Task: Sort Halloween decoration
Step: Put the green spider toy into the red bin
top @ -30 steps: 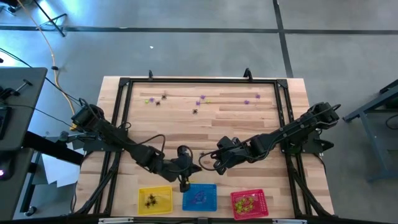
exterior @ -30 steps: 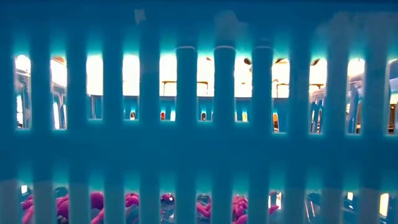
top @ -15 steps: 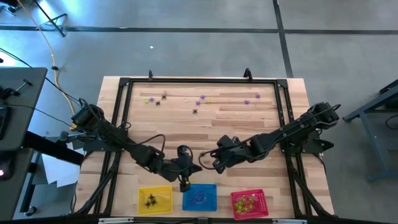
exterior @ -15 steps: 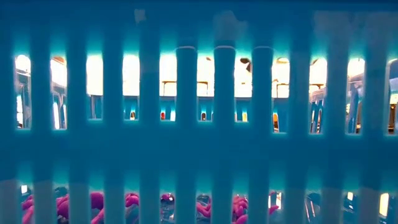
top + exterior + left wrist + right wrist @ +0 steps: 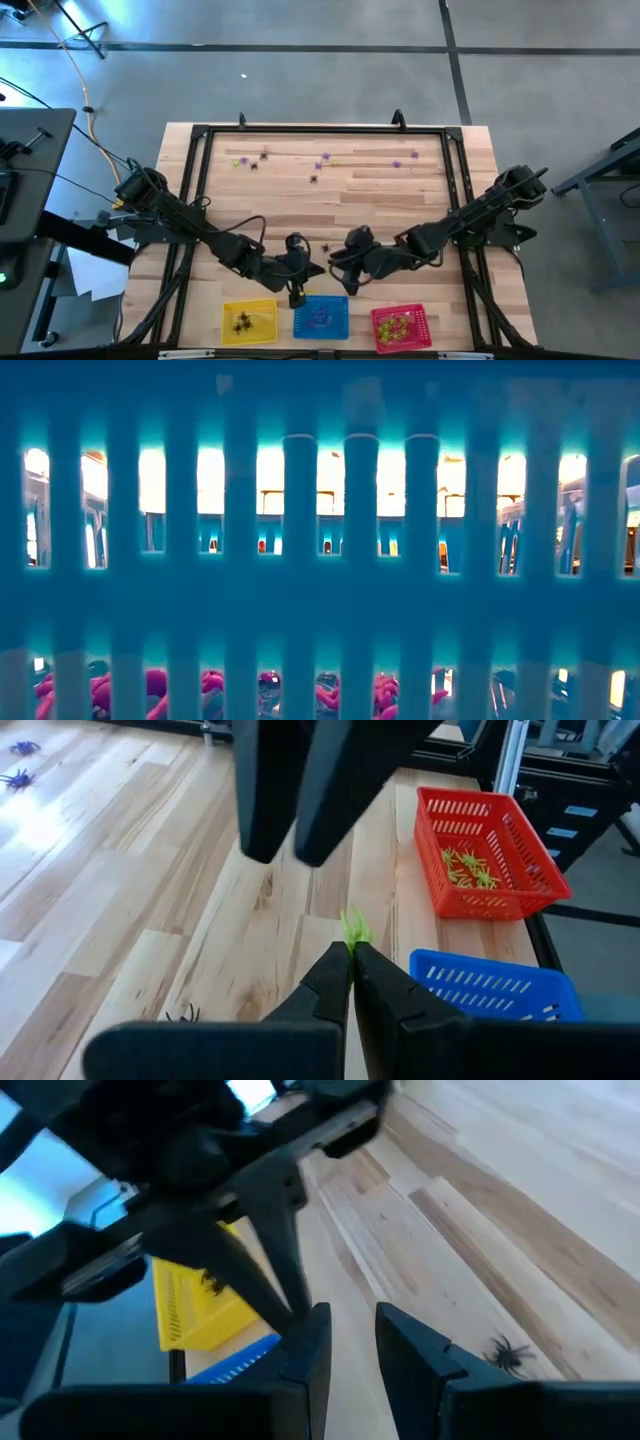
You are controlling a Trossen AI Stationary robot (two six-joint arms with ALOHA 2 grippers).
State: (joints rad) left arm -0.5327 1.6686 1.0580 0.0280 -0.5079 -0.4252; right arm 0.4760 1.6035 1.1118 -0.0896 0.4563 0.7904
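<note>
**Three baskets, two grippers meeting above the blue one**

Three mesh baskets sit along the near table edge in the high view: yellow basket [image 5: 248,321], blue basket [image 5: 321,317], red basket [image 5: 400,327]. From above we see the left gripper [image 5: 296,297] just at the blue basket's rim and the right gripper [image 5: 333,283] close beside it, but not what either carries.

The left wrist view fills that in: the left gripper's jaws are clenched on a yellow-green trinket [image 5: 354,929]. The right wrist view shows the right gripper [image 5: 352,1342] with its jaws parted, nothing between them, and a black trinket [image 5: 509,1351] on the wood nearby.

The high view shows the loose trinkets [image 5: 322,165] at the far side. The low view gives only blue mesh and purple pieces [image 5: 100,688] inside.
</note>
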